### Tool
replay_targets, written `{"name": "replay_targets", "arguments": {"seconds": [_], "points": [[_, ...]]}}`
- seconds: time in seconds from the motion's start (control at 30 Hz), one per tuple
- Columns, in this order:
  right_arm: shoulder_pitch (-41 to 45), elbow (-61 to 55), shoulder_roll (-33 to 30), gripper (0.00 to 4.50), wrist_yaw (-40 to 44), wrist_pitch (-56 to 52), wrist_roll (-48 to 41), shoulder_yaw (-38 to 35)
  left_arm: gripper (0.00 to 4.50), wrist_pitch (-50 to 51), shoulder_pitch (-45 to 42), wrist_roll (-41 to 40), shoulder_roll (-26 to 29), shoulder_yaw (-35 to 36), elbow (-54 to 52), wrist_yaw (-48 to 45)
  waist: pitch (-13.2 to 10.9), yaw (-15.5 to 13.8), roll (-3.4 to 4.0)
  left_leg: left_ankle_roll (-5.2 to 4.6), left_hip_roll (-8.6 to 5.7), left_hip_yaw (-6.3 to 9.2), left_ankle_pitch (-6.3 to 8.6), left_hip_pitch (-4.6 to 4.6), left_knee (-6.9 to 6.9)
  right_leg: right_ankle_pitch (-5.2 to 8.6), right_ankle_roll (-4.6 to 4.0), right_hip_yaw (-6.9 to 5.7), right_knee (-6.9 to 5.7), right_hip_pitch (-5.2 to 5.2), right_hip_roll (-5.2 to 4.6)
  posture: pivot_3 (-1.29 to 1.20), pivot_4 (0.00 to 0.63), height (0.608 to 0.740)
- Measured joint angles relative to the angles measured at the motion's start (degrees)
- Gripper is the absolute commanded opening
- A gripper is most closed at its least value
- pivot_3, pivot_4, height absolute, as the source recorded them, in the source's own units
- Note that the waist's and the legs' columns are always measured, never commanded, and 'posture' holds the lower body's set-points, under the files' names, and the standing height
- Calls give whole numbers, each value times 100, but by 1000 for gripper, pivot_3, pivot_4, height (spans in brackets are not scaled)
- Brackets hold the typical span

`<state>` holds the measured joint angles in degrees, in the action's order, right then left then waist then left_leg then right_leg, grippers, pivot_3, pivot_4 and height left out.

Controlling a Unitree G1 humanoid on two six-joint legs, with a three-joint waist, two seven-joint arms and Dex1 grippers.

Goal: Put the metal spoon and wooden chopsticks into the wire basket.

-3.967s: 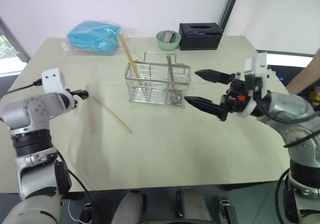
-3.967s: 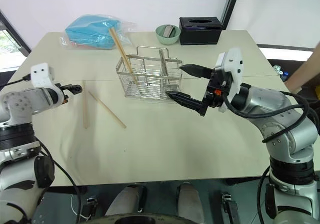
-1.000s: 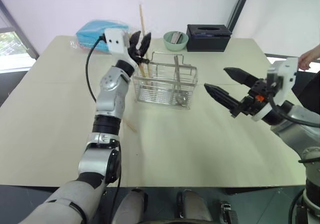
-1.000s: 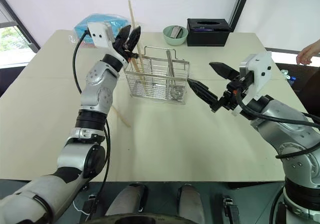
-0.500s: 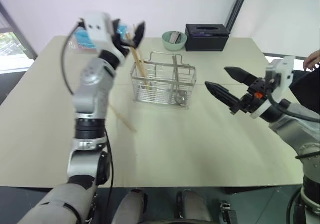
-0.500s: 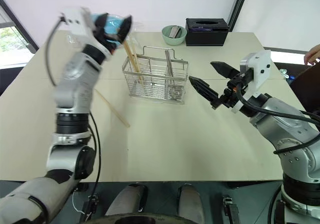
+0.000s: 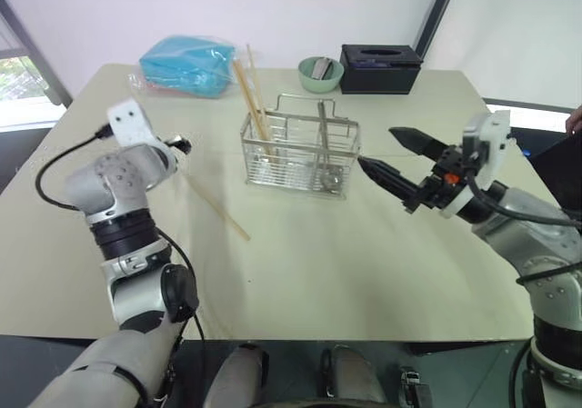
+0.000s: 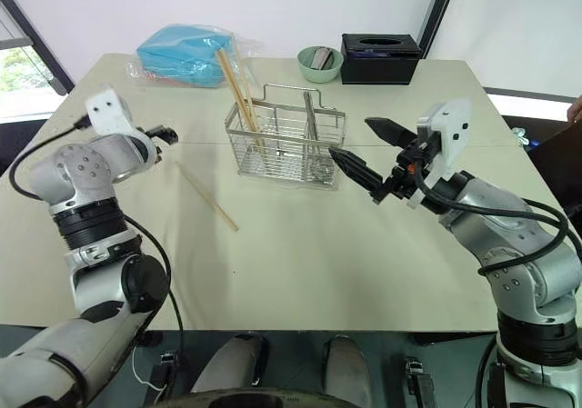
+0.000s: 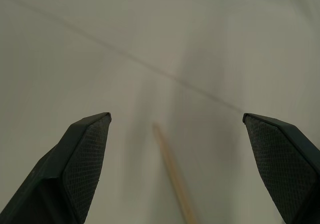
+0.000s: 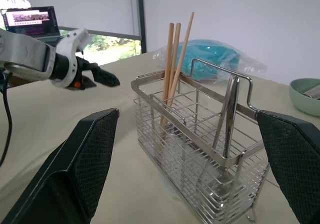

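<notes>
The wire basket [image 7: 300, 150] stands at the table's middle back. Three wooden chopsticks [image 7: 251, 92] lean upright in its left compartment. The metal spoon [image 10: 229, 115] stands in a compartment further right, bowl down. One more chopstick [image 7: 216, 206] lies flat on the table, left of the basket. My left gripper [image 7: 182, 143] moves open well above the table beyond that stick's far end, holding nothing. In the left wrist view the stick [image 9: 173, 175] lies between the spread fingers [image 9: 85, 151]. To the right of the basket, my right gripper [image 7: 376, 149] points at it, wide open and empty.
A blue plastic bag [image 7: 186, 63] lies at the back left. A green bowl [image 7: 319, 72] and a black tissue box [image 7: 380, 67] stand behind the basket. A person's hand [image 7: 575, 117] shows at the right edge.
My left gripper let go of a chopstick over the basket, where it now leans. It then swung left and down toward the loose stick. The right arm barely moved.
</notes>
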<state>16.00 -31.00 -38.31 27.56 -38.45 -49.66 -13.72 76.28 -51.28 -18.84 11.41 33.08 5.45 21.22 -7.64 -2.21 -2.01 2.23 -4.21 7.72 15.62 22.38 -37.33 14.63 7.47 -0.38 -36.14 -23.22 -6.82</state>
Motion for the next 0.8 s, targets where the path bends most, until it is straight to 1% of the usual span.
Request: {"name": "replay_targets", "arguments": {"seconds": [0.2,0.47,0.5,0.57,0.8], "points": [[-63,-76,122,4500,-31,2,16,73,4454,107,-155,101,-293,99,910,13,0,-1,0,3,1,-1,-1,1,2,0,0,0,0,-2,-2,0,150,654],[-291,-327,132,4500,-221,1,13,63,4454,-119,-468,249,-306,164,1770,59,7,-5,11,6,3,-4,-1,-6,4,0,1,1,0,4,-6,0,150,654],[-307,-354,132,4500,-248,1,10,55,4225,-171,-487,258,-306,167,1836,67,9,-7,12,6,3,-4,-1,-7,4,0,1,0,0,5,-6,0,150,654],[-381,-382,132,4500,-289,1,2,8,3579,-301,-547,297,-285,190,2032,90,12,-12,17,6,3,-4,-1,-10,4,0,1,0,0,10,-6,0,150,654],[-458,-388,133,4500,-409,3,-2,-50,32,-676,-701,336,-184,266,2575,182,13,-19,18,6,3,-2,-2,-5,2,0,2,0,0,8,-10,0,150,654]]}}
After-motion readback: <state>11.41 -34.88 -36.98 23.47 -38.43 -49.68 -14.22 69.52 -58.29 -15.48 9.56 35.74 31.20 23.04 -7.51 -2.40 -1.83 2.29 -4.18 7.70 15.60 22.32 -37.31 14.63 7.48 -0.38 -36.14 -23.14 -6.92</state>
